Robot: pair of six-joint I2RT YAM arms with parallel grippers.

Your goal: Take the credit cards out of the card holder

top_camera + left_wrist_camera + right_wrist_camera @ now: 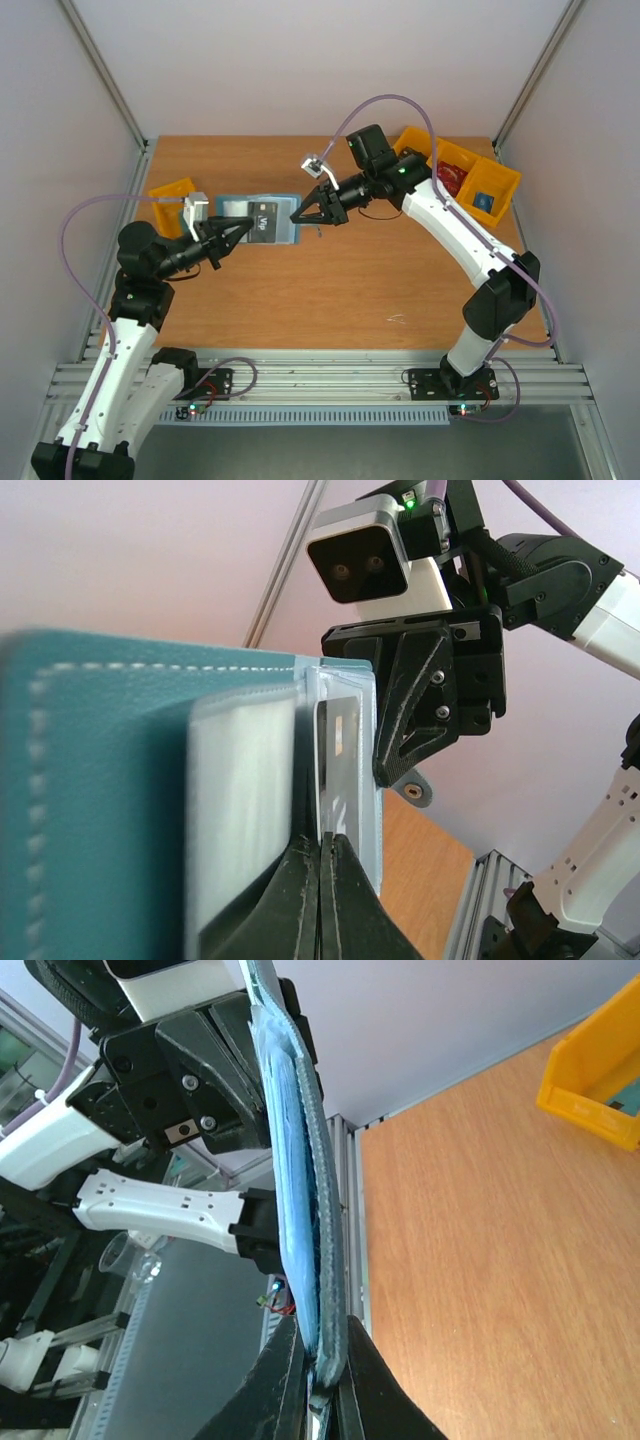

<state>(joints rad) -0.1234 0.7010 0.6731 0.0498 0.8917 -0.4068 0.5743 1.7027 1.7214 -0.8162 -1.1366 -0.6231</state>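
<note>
while your right gripper [297, 215] clamps the card holder [232, 207], your left gripper [246, 228] pinches a credit card [264, 222] lying lengthwise between them.

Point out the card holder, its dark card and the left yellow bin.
card holder [230, 207], top view, its pale left panel.
dark card [265, 222], top view, its middle.
left yellow bin [168, 187], top view, its far rim.

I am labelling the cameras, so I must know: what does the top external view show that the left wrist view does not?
Only the top view: yellow bins at both sides and both arm bases. Only the left wrist view: white stitching along the card holder cover, and the right wrist's camera facing it. Both: the card holder pinched by the left gripper and the right gripper.
</note>
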